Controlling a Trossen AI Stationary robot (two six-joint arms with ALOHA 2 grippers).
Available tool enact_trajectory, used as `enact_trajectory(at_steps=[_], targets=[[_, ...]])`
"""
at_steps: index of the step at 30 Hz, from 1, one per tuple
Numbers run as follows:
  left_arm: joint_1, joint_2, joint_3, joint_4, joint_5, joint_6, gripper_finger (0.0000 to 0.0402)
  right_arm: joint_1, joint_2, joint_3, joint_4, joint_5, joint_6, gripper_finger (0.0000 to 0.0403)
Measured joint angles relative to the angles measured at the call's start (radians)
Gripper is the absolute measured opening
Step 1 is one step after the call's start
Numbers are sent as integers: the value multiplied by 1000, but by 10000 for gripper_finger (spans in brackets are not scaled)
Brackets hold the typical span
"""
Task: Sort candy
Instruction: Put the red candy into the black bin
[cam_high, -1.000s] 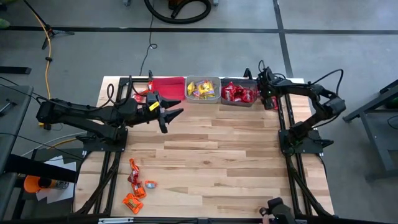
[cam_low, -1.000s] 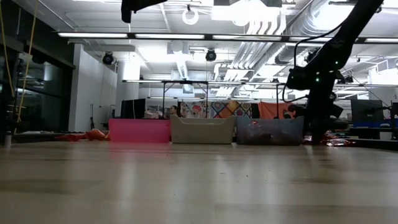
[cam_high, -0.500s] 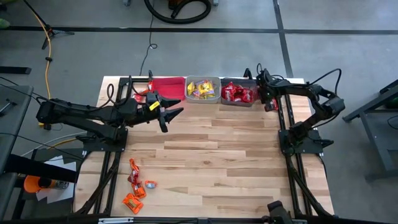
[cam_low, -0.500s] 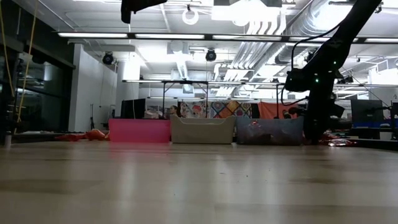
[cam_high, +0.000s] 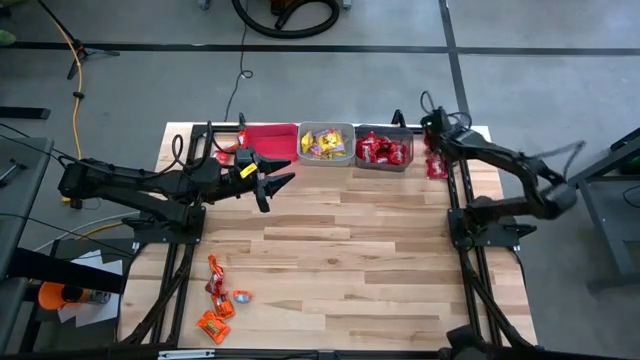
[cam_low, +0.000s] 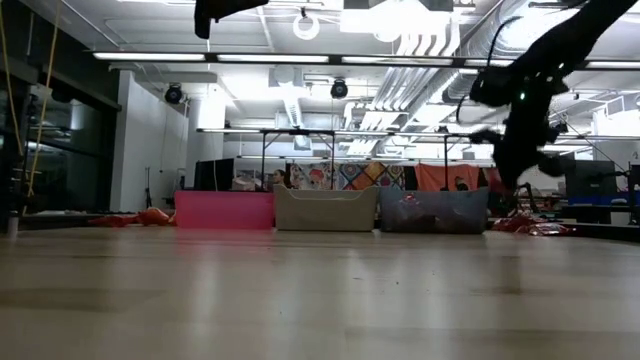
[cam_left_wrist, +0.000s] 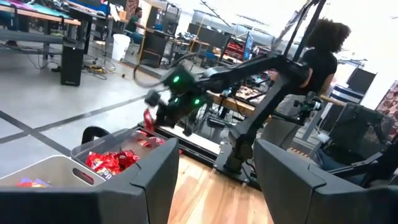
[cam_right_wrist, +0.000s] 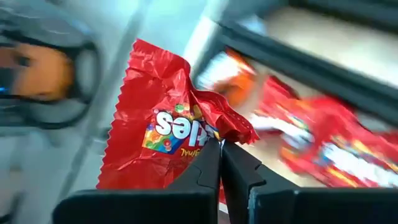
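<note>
My right gripper is above the table's far right corner, shut on a red candy packet, which also shows in the left wrist view. More red candy lies on the table below it. Along the far edge stand a red bin, a clear grey bin with yellow candy and a dark bin with red candy. My left gripper hangs open and level above the table near the red bin, with nothing between its fingers. My right gripper pinches a crumpled edge of the red packet between its two fingertips. The fingers slant downward. The packet is lifted clear of the table, and most of it spreads out beyond the fingertips.
A small heap of orange and red candy lies near the table's near left corner. Dark frame rails run along both sides of the table. A person stands beyond the right arm.
My right gripper has risen from the red candy at the far right corner, turning at the wrist, and its arm has swung outward. The red packet has come up with it, clear of the table.
</note>
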Motion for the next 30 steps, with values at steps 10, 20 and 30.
enact_trajectory(at_steps=[10,20,30], targets=[[0,0,0,0,0,51,192,105,-227,3,322,-238,-602,0],[0,0,0,0,0,46,192,365,-195,3,116,-163,-542,0],[-1,0,0,0,1,14,192,381,-100,81,116,-120,-612,0]])
